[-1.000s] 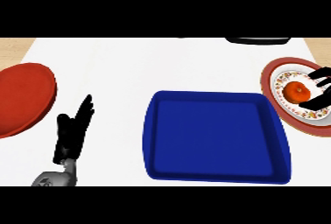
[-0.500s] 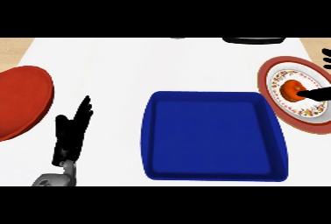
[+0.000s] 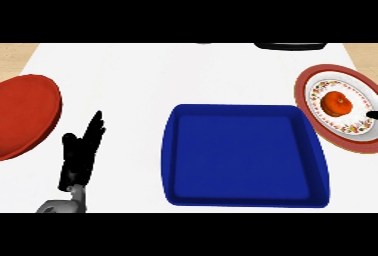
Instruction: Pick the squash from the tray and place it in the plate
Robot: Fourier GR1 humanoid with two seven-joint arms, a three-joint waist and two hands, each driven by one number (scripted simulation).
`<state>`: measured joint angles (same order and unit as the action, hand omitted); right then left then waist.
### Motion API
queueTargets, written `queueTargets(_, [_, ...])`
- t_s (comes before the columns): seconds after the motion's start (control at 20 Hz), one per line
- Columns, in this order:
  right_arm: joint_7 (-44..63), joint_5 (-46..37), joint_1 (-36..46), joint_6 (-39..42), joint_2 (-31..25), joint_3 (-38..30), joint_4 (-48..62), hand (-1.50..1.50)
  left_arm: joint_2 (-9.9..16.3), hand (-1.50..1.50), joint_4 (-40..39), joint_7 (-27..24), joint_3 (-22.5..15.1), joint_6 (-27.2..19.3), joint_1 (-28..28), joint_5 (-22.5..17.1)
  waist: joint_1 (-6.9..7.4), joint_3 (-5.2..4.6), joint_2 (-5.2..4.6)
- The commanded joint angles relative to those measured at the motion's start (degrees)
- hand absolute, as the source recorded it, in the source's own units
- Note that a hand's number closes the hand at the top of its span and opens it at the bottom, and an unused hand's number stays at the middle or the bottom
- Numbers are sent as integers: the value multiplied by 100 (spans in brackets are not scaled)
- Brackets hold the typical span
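Orange round squash (image 3: 337, 103) on patterned plate (image 3: 322, 89); blue tray (image 3: 244, 155) bare; left hand (image 3: 80, 156) fingers straight, together.

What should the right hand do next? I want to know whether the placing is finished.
Probably just finish pulling the right hand clear, off to the right. The squash already lies on the plate, the blue tray holds nothing, and only a fingertip shows at the edge, touching nothing.
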<state>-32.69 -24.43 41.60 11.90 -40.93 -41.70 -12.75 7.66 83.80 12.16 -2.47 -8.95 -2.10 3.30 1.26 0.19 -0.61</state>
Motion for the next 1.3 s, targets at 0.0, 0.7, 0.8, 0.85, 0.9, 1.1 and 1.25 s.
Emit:
queueTargets(0.0, [-402,210,-272,385,-134,-94,120,-150,-152,0,-104,-123,-73,-105,-60,117,25,1,-10])
queueTargets(0.7, [-269,268,-5,-151,75,214,157,-150,-188,0,-123,-179,-5,35,-36,95,71,-1,-9])
queueTargets(0.8, [-570,233,-401,-290,178,302,130,-150,-15,0,-374,-141,268,169,-279,-59,18,-4,-1])
queueTargets(0.85, [-532,111,-292,-710,404,386,120,-150,-365,0,-224,186,-136,-196,-512,301,39,1,-12])
queueTargets(0.9, [-371,201,-230,-757,255,268,216,-150,-9,0,270,355,112,146,-118,-31,132,7,-17])
queueTargets(1.1, [-531,209,-422,-518,108,385,190,-150,-118,0,273,337,47,98,-108,40,54,1,-2])
queueTargets(1.25, [-555,285,-523,-564,57,322,278,-150,-90,0,9,172,107,82,-252,111,47,3,-12])
